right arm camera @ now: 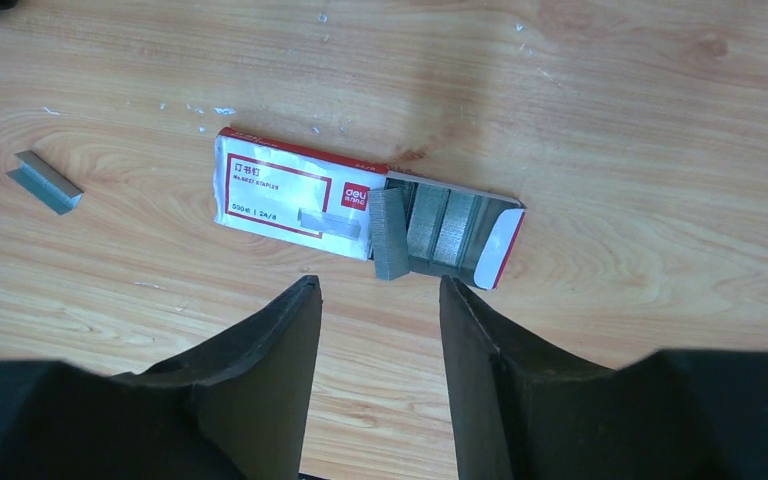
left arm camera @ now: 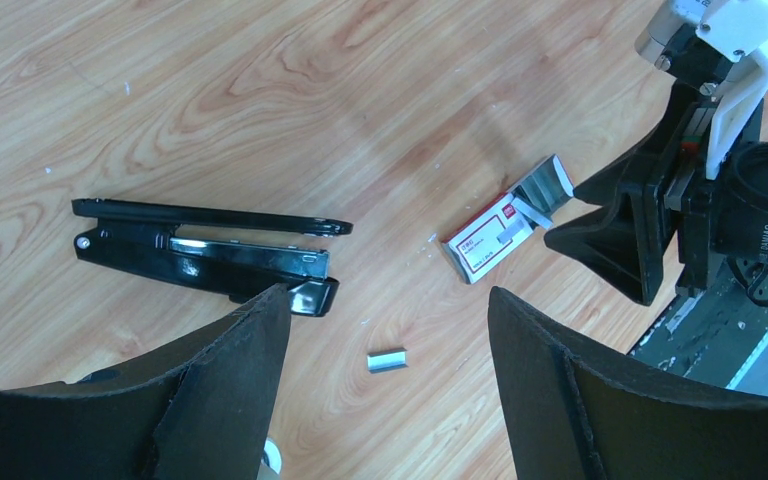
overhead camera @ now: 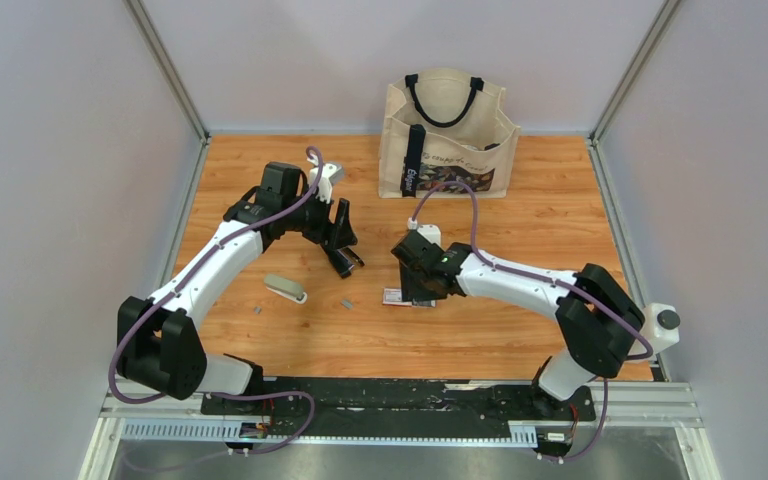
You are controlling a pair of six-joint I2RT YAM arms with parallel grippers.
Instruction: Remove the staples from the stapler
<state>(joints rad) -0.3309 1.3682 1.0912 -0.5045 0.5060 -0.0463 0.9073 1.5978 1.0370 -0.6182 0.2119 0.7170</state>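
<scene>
Left tool (left arm camera: 388,297), right tool (right arm camera: 380,287) gape empty; glossy black stapler (left arm camera: 210,256) hinged open; grey staples (left arm camera: 387,360) strip nearby.

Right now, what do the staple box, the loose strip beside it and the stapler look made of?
Staple box: thin card with a glossy printed red-and-white face and a creased open end flap.
Loose staple strip: metal, dull silver-grey, with crisp folded edges.
Stapler: glossy black body, plastic or painted metal, can't tell which; bright steel-looking magazine rail inside.
</scene>
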